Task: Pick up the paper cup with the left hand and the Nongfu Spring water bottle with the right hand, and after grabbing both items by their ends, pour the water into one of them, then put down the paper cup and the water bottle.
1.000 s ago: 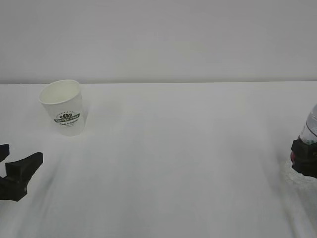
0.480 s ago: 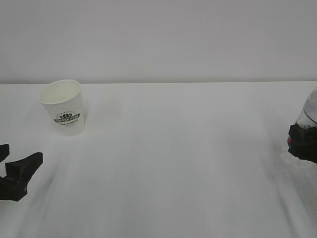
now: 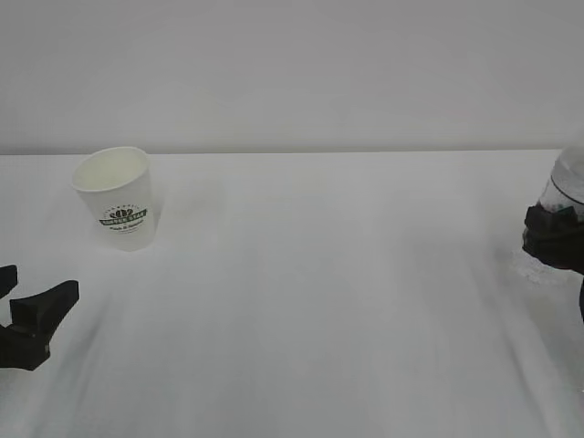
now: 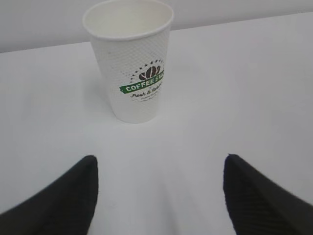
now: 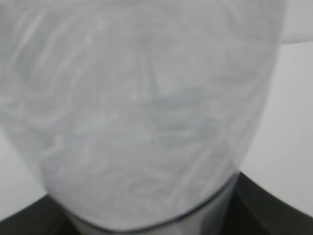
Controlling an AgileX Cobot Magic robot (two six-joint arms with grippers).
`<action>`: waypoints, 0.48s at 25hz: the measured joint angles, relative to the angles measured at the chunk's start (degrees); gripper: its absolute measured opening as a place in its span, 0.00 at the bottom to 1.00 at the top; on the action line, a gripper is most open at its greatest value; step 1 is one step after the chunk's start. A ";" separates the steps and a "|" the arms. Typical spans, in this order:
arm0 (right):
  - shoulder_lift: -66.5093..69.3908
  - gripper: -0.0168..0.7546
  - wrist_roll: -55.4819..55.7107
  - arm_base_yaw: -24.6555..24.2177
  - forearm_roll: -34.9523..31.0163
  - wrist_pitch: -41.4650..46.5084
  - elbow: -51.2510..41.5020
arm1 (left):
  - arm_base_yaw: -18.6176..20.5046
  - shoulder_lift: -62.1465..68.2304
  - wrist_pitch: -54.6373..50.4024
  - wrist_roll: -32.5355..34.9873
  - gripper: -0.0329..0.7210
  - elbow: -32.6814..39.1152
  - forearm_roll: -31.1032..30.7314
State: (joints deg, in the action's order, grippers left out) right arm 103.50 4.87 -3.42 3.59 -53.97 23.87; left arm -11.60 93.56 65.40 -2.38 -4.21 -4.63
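A: Exterior view — any writing?
B: A green-and-dark round logo is seen on the paper cup [image 3: 117,196]; its text is too small to be read. The cup stands upright on the white bench [image 3: 328,301], far left. The left claw [image 3: 23,306] is parked nearer the camera, apart from the cup, fingers spread, nothing held. At the right edge the right claw [image 3: 553,239] is wrapped around the clear water bottle [image 3: 568,187].

A: Left wrist view?
B: "COFFEE" on a green band and "Fresh" in script are legible on the cup [image 4: 132,63]. It sits beyond the two wide-apart fingertips [image 4: 73,196], untouched.

A: Right wrist view?
B: The frame is filled by the blurred clear bottle [image 5: 142,112], gripped between dark fingers [image 5: 274,205] at the bottom corners. No label is legible.
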 joint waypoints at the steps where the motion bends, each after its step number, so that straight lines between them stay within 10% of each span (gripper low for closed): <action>1: 0.00 0.61 0.00 0.00 0.00 0.59 0.88 | 0.00 0.00 0.00 0.00 0.81 0.00 0.00; 12: -1.96 0.61 0.00 0.00 3.22 13.78 9.44 | 0.00 0.00 0.00 0.00 0.81 0.00 0.21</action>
State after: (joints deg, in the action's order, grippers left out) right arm 101.54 4.87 -3.42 6.81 -40.19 33.31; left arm -11.60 93.56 65.40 -2.38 -4.21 -4.42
